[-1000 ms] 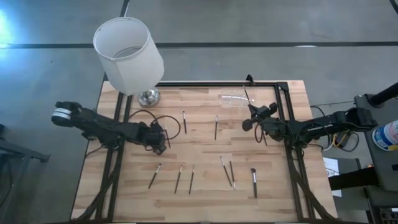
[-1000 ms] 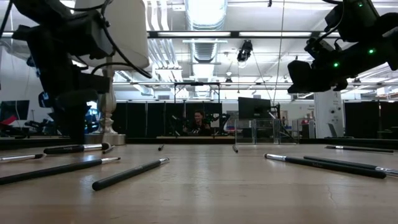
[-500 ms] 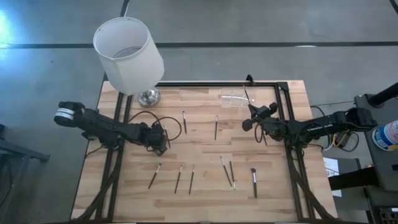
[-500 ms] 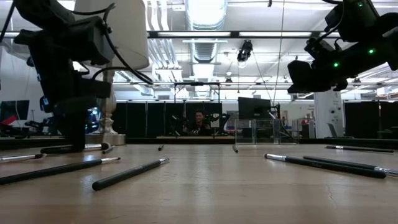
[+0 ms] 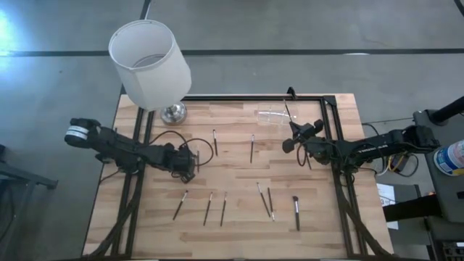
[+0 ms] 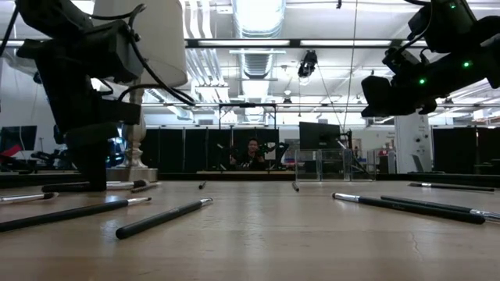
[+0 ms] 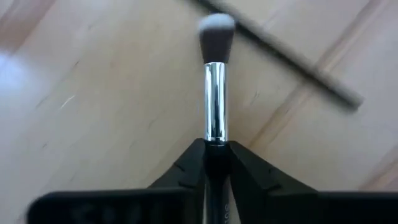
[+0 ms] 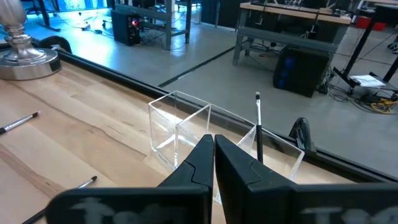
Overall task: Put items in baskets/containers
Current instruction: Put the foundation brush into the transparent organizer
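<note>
- Down at the left-middle of the pale wooden slatted table [image 5: 239, 174], the left gripper [image 7: 211, 163] has its two dark fingers clamped on a slim black makeup brush with a silver ferrule and pale bristles [image 7: 214, 93]
- Just past that brush's tip, another thin dark stick [image 7: 280, 53] lies slantwise on the wood
- Over at the far right, the right gripper [image 8: 214, 152] hangs above the table with its fingers pressed together, holding nothing
- Right in front of it stands the small clear rectangular plastic holder [image 8: 186, 127], with one thin dark brush [image 8: 258, 127] upright in it
- More thin dark brushes lie loose: a few mid-table, six [image 5: 265, 201] along the near side
- At the far left stands a lamp with a big white cylindrical shade [image 5: 148, 61]
</note>
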You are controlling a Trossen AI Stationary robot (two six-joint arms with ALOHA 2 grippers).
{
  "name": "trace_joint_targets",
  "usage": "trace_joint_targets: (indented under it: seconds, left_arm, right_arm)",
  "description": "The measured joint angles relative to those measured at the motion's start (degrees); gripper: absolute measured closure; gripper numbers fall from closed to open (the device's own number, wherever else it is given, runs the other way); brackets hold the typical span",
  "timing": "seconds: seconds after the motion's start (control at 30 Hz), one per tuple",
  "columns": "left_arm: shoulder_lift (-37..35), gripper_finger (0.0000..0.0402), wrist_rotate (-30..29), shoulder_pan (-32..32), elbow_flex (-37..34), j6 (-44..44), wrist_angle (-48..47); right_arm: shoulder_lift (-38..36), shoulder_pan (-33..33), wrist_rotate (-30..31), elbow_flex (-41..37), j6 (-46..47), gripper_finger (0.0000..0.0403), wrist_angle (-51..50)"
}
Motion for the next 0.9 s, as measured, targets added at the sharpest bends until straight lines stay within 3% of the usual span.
trace_joint_targets:
  seconds: [0.2, 0.4, 0.53, 0.63, 0.73, 0.9]
  left_arm:
    - [-2.8, 0.0373, -4.9, -2.4, -0.4, 2.5, -1.2]
    - [-11.4, 0.0373, -11.7, -7.0, -0.9, 2.3, -1.8]
    - [-18.0, 0.0373, -18.8, -11.8, -4.5, 2.4, 4.4]
    - [-22.6, 0.0373, -22.7, -14.8, -9.6, 7.6, 18.4]
    - [-25.4, 0.0373, -23.0, -15.5, -16.6, 17.2, 40.0]
    - [-25.6, 0.0373, -16.4, -14.0, -27.9, 31.1, 78.4]
  right_arm:
    - [0.0, 0.0, 0.0, 0.0, 0.0, 0.0394, 0.0]
    - [0.0, 0.1, 0.0, 0.0, -0.4, 0.0394, 0.0]
    - [0.0, 0.6, -0.1, -0.7, -0.4, 0.0394, 0.0]
    - [0.0, 1.0, -0.3, -2.0, 1.5, 0.0394, 0.4]
    - [0.1, 1.8, -3.1, -4.2, 2.1, 0.0394, 6.3]
    - [0.1, 3.3, -14.5, -10.2, -2.5, 0.0394, 26.8]
